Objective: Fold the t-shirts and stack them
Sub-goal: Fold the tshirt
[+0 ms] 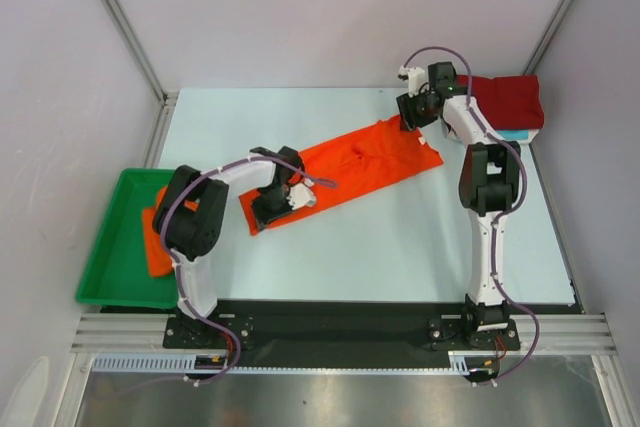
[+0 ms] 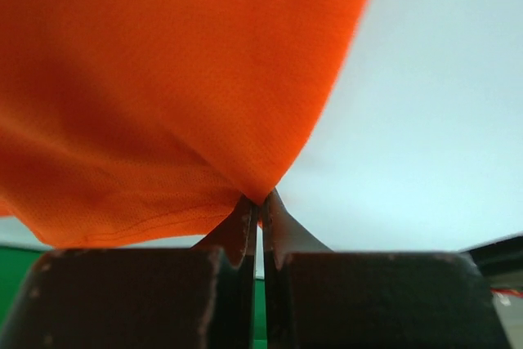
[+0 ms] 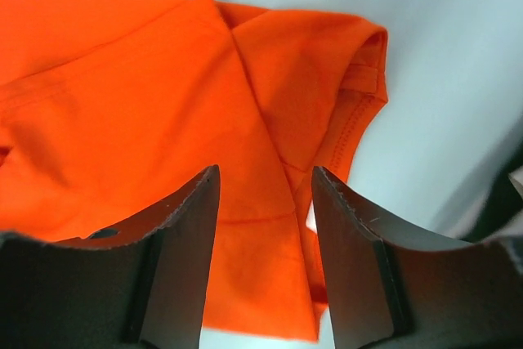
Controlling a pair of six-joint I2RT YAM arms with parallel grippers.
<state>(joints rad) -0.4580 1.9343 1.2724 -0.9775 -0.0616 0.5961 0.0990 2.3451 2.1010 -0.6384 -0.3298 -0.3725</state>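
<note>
From above, the left gripper (image 1: 273,203) sits at the near-left end of a long orange t-shirt (image 1: 370,162). Its fingertips are hidden under its own body, so the grip cannot be read here. The shirt lies diagonally across the middle of the table (image 1: 380,247), running toward the far right corner. The right gripper (image 1: 413,113) is at the shirt's far-right end, and its jaws are too small to judge. In the far right corner a dark red t-shirt (image 1: 505,97) lies on a turquoise t-shirt (image 1: 516,134), of which only a sliver shows. The green tray (image 1: 105,257) sits off the left edge. The left arm partly covers the second orange t-shirt (image 1: 156,244) lying in it.

In the left wrist view, the jaws are pressed together, pinching a peak of the orange cloth. The cloth fans up and to the left from the fingertips and fills most of the frame, blurred by closeness.

In the right wrist view, the jaws stand apart, grasping nothing. The shirt's folded corner and a sleeve hem lie beneath and beyond them. I cannot tell whether the fingertips touch the cloth.
</note>
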